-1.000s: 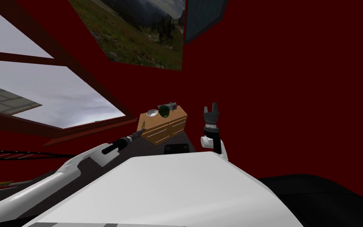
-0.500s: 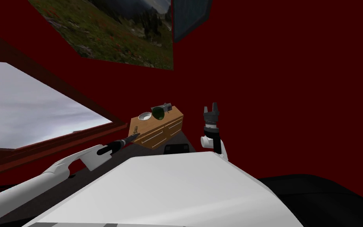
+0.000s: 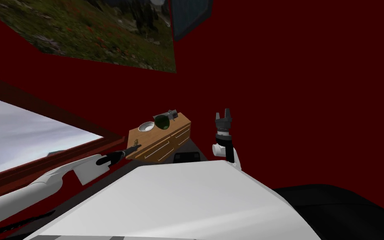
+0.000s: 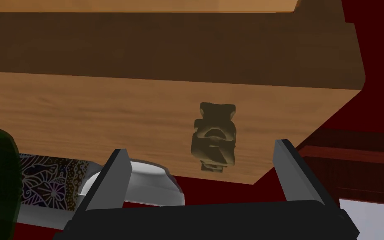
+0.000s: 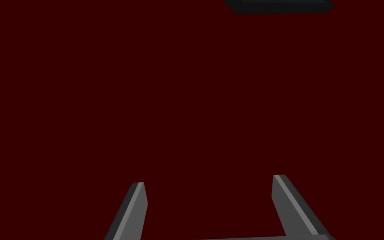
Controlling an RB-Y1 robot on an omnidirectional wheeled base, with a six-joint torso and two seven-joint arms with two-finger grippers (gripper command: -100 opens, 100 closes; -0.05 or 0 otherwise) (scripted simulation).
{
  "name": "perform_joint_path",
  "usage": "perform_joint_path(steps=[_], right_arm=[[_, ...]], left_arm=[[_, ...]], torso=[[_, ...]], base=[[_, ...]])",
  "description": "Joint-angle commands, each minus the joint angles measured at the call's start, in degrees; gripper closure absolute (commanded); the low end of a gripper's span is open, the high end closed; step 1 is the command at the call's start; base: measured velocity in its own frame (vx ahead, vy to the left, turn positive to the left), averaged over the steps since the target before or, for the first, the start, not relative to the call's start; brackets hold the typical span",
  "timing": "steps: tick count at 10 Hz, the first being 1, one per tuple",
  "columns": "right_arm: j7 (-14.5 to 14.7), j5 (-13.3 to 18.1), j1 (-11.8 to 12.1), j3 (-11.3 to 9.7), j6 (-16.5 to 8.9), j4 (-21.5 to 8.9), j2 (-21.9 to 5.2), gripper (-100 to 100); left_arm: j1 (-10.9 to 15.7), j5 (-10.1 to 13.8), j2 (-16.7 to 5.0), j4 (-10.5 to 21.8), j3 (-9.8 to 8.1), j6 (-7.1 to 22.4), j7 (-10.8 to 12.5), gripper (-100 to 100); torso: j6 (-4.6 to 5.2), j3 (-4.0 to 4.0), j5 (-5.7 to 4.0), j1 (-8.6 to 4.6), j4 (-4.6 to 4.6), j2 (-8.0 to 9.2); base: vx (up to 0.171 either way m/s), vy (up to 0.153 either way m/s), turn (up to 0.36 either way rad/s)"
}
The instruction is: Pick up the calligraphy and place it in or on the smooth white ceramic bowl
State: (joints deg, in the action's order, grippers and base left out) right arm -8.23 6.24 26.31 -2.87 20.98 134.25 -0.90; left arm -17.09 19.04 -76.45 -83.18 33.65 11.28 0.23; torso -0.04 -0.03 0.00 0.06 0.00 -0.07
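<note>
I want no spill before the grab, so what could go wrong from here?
1. The small brown figure stands close to the edge of the wooden cabinet top, just ahead of the open left pincer. A nudge from a finger could tip it off.
2. The white bowl sits right beside one finger. Advancing might bump it.

It was a room in a home: dark red walls (image 3: 291, 83), a landscape picture (image 3: 103, 37), a red-framed window (image 3: 20, 137), and a wooden dresser (image 3: 162, 146) with drawers, bearing a white bowl (image 3: 146, 126).
</note>
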Motion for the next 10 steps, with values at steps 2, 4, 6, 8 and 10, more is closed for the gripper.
perform_joint_path(steps=[2, 4, 6, 8, 10], right_arm=[[0.0, 0.0, 0.0, 0.0, 0.0, 0.0, 0.0, 0], [0.0, 0.0, 0.0, 0.0, 0.0, 0.0, 0.0, 0], [0.0, 0.0, 0.01, 0.01, 0.0, 0.0, 0.0, 0], [0.0, 0.0, 0.01, 0.01, 0.0, 0.0, 0.0, 0], [0.0, 0.0, 0.01, 0.01, 0.0, 0.0, 0.0, 0]], left_arm=[[0.63, 1.23, -2.6, 1.74, 3.5, 2.76, 1.08, -100], [1.4, 1.79, -2.91, 2.31, 4.5, 2.85, 1.04, -100], [1.5, 1.06, -1.2, 4.04, 4.38, 2.68, 0.7, -100], [1.6, 0.15, 0.97, 5.99, 4.09, 2.4, 0.22, -100], [1.39, 0.23, 0.47, 5.49, 4.02, 2.41, 0.4, 100]], torso=[[0.0, -0.02, 0.0, 0.01, -0.01, -0.04], [0.0, -0.07, 0.04, 0.14, -0.03, -0.12], [-0.06, 0.03, 0.0, -0.04, 0.01, 0.06], [-0.06, 0.02, 0.02, 0.03, 0.01, 0.02], [-0.07, 0.03, 0.0, -0.02, 0.01, 0.05]], base=[[0.045, 0.031, -0.269], [0.044, 0.047, -0.184], [0.011, 0.012, -0.021], [0.03, 0.033, -0.047], [0.007, 0.007, -0.005]])
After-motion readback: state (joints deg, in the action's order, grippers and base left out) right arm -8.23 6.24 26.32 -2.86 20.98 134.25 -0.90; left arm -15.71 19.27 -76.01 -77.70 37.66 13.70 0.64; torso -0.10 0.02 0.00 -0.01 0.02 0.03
